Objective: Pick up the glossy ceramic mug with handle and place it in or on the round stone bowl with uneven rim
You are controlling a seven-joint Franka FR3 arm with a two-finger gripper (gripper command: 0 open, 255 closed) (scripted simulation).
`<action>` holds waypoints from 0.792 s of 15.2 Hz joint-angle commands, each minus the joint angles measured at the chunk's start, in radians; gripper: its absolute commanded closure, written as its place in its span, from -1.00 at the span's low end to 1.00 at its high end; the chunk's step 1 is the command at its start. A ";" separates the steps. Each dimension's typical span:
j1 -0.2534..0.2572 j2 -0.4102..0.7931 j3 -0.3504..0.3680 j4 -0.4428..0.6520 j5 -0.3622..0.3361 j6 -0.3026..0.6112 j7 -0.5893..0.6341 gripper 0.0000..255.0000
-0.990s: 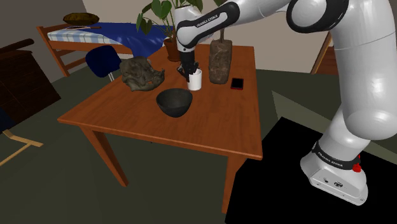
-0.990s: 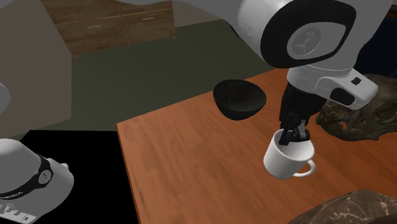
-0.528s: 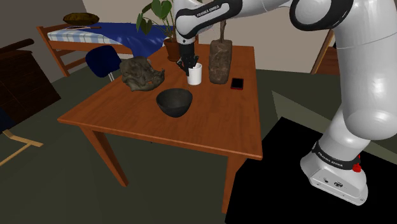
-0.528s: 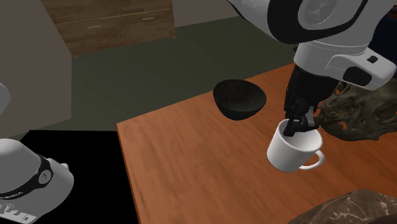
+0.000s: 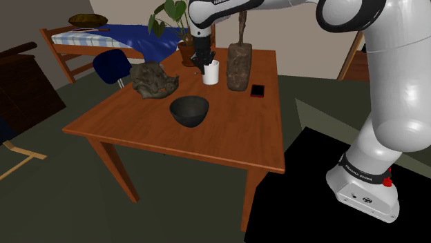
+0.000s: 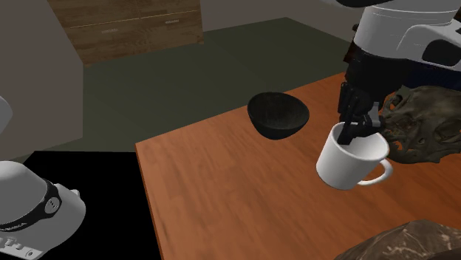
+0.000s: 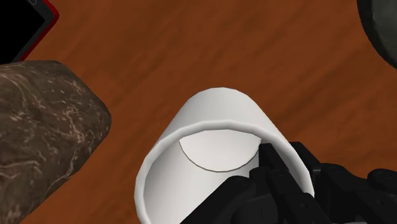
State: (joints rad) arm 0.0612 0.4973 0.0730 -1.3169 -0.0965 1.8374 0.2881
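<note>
Wooden table (image 5: 235,138); white mug (image 6: 347,159) aloft, rim seemingly in half-hidden gripper (image 6: 353,133).

White handled mug (image 6: 343,166) tilted, apparently in the air; dark round bowl (image 6: 277,118) upright, near it.

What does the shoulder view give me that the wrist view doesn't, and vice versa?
Shoulder view: the whole table, the entire bowl, a dark lump, a plant, a bed and the stand. Wrist view: the mug from above, empty inside, with the jaws clasping its rim. Both: the mug, the brown block, the phone, bare tabletop and, it seems, the bowl's edge.
</note>
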 commanded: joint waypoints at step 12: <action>0.006 0.017 0.000 0.196 0.002 -0.179 -0.012 1.00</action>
State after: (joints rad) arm 0.0659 0.5111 0.0732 -1.1383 -0.0948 1.6730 0.2769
